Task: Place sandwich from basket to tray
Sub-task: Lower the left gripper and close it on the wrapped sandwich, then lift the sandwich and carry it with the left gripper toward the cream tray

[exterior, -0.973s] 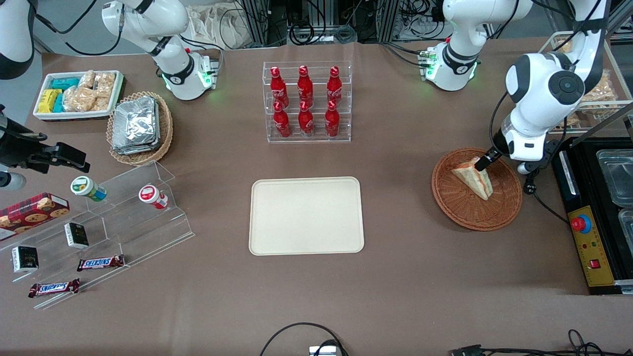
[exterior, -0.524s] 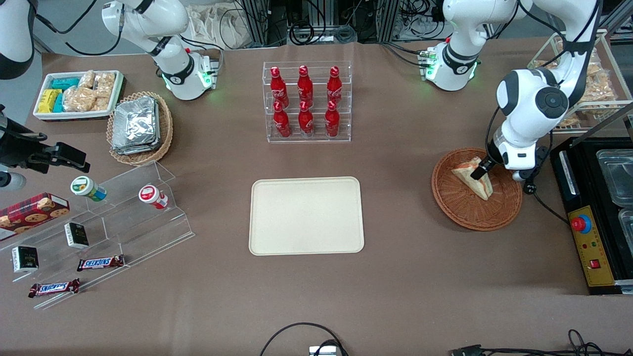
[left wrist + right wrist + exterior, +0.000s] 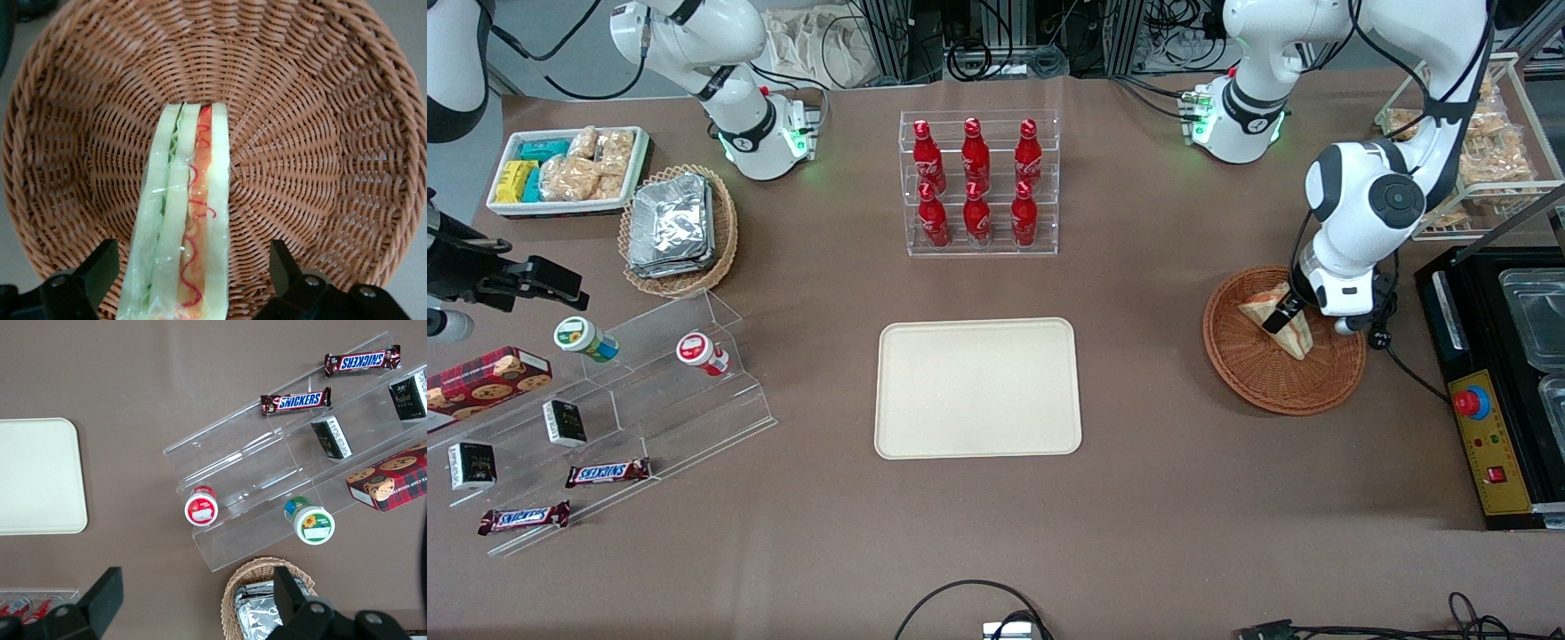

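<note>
1. The working arm (image 3: 1360,213) had glossy white rounded shells, with black caps and black bands at its joints.
2. A thin black cable (image 3: 1405,366) ran from its wrist area down toward the table.
3. Its base (image 3: 1238,116) was white with a black ring and glowed green at the sides.
4. The gripper (image 3: 193,283), over the basket, had black angular fingers (image 3: 100,267), spread apart, with small round screws near their roots.

Tray (image 3: 37,477) on brown table; two Snickers bars (image 3: 295,401) on acrylic steps (image 3: 267,460).
</note>
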Motion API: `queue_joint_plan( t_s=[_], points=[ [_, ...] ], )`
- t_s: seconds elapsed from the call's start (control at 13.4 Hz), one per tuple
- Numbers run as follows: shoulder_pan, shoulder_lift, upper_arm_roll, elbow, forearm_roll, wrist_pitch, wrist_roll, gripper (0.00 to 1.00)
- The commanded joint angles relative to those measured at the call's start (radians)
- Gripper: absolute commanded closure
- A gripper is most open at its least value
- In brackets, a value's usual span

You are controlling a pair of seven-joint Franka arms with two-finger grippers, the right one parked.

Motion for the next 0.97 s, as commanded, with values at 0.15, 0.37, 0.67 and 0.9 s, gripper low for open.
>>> queue_joint_plan(
  t_s=[0.15, 0.37, 0.67, 0.9],
  points=[
    [-0.034, 0.004, -0.001, -0.026, -0.002, 0.035, -0.033, 0.58],
    [-0.060, 0.007, -0.001, -0.025, 0.007, 0.034, -0.027, 0.84],
    [-0.062, -0.011, -0.001, -0.017, 0.023, -0.023, -0.004, 0.84],
    [-0.062, -0.111, -0.003, 0.006, 0.070, -0.197, 0.069, 0.84]
  ],
)
